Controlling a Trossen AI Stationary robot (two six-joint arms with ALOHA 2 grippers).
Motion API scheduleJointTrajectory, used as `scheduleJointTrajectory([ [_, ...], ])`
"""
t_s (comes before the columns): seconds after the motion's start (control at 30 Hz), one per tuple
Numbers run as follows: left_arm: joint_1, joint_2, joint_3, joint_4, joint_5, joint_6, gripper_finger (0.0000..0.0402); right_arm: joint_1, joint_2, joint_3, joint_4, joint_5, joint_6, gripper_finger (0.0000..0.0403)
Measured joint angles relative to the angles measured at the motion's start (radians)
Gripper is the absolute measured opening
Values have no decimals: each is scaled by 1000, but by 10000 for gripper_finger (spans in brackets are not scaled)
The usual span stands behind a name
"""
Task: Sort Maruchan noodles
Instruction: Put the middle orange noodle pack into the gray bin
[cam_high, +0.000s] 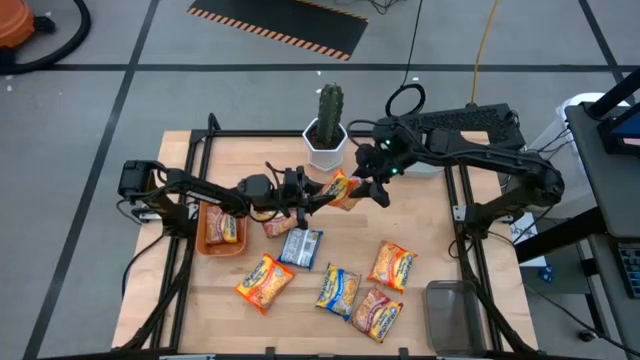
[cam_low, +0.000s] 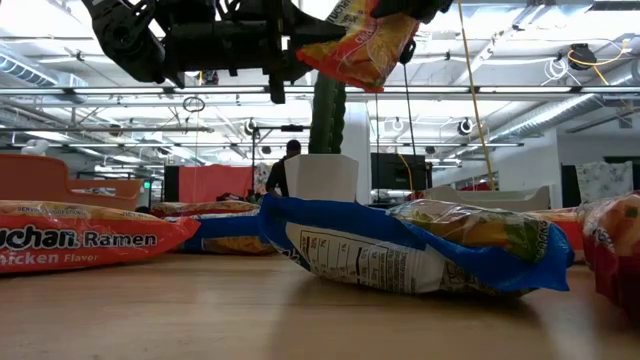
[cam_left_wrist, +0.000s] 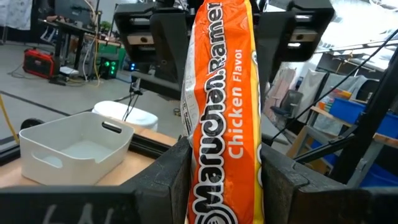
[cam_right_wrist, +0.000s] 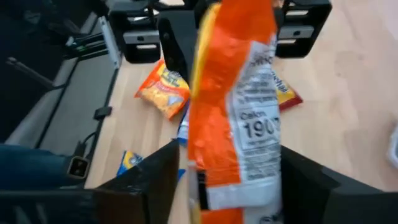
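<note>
Nearest the table's front edge (cam_high: 300, 335): four loose noodle packets lying flat on the bare wood. An orange packet (cam_high: 265, 281) at front left; a blue packet (cam_high: 338, 290) just right of it; a red-orange packet (cam_high: 375, 315) touching that blue one at its lower right corner; a second orange packet (cam_high: 392, 266) just behind. A clear bin (cam_high: 452, 312) at the front right corner, apart from all of them.

Farther back, near the middle: a blue and white packet (cam_high: 301, 247) lying flat, behind the front packets in the low view (cam_low: 420, 245). Just behind it, a red-orange packet (cam_high: 278, 226) partly under the left arm. To the left, an orange bin (cam_high: 222, 229) with one orange packet inside.

Above these, lifted off the wood: the held orange chicken-flavour packet (cam_high: 342, 190), hanging upright in the air (cam_low: 362, 48) between both arms. Left gripper (cam_high: 316, 197) clamped on one end of it, dark fingers (cam_left_wrist: 165, 177) pressing either side of the wrapper (cam_left_wrist: 225, 112). Right gripper (cam_high: 368, 187) closing around the other end (cam_right_wrist: 239, 118), fingers (cam_right_wrist: 158, 180) not yet shut on the plastic.

Farther still: a cactus in a white pot (cam_high: 326, 130) at the table's back edge, a white bin (cam_left_wrist: 74, 149) near it, and beyond the table a person (cam_low: 283, 165) standing in the room.
</note>
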Motion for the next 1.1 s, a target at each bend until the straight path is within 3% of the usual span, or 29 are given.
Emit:
scheduleJointTrajectory([
  [0.33, 0, 0, 0, 4, -2, -7, 140, -30, 12, 0, -35, -79, 4, 118],
  [0.77, -6, -5, 0, 16, 11, -174, 146, -29, 11, 0, -24, -91, 137, 109],
  [0.87, -5, -5, 0, 19, 10, -207, 170, -29, 11, 0, -17, -86, 167, 106],
  [1.1, 8, -7, 0, 14, 9, -272, 267, -30, 12, -1, 23, -80, 179, 110],
])
